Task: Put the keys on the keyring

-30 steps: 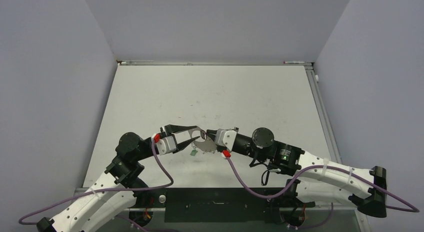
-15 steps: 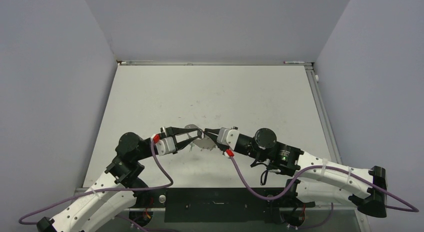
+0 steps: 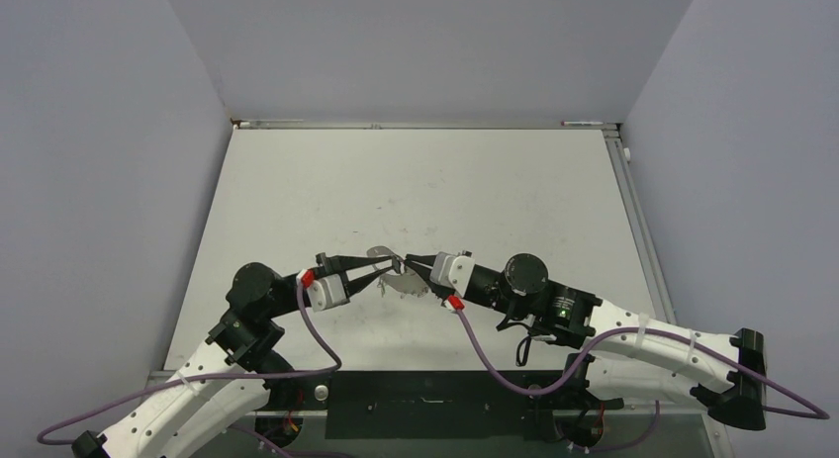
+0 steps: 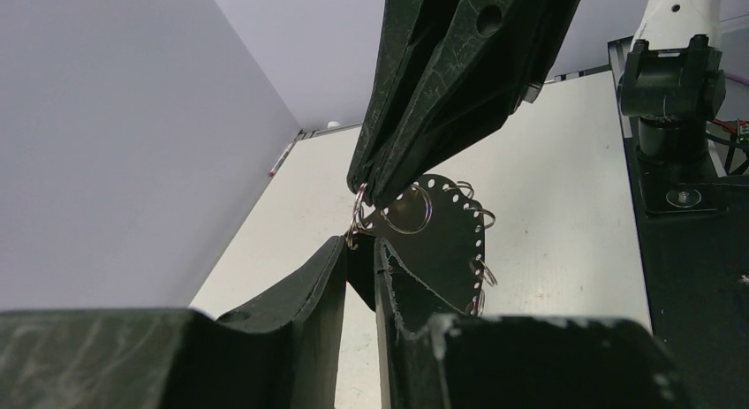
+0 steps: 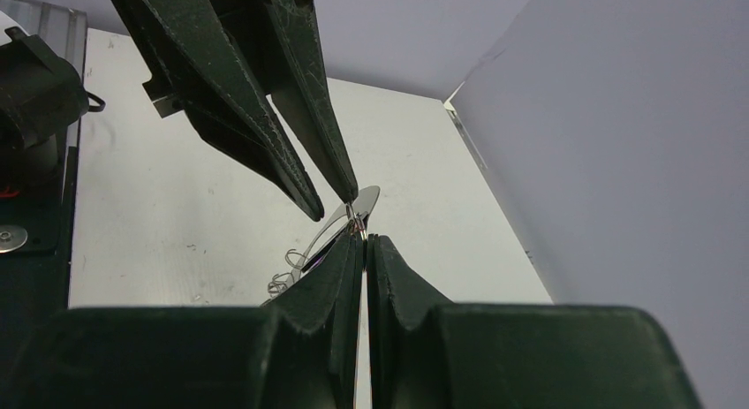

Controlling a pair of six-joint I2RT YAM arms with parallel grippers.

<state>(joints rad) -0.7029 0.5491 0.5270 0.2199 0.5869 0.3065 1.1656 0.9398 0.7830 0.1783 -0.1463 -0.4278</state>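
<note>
Left wrist view: the right hand point(image 4: 366, 195) is clamped on a small wire ring at the rim of the keyring point(image 4: 442, 241), holding it clear of the desk point(image 4: 565, 223) — probably so that its small rings point(image 4: 408, 208) face the other arm. The left hand point(image 4: 360, 254) is narrow — its fingers point(image 4: 318, 285) flank the same rim with a gap showing between them.

A white table point(image 3: 297, 181) bears faint dark scuff marks point(image 3: 406, 228).
</note>
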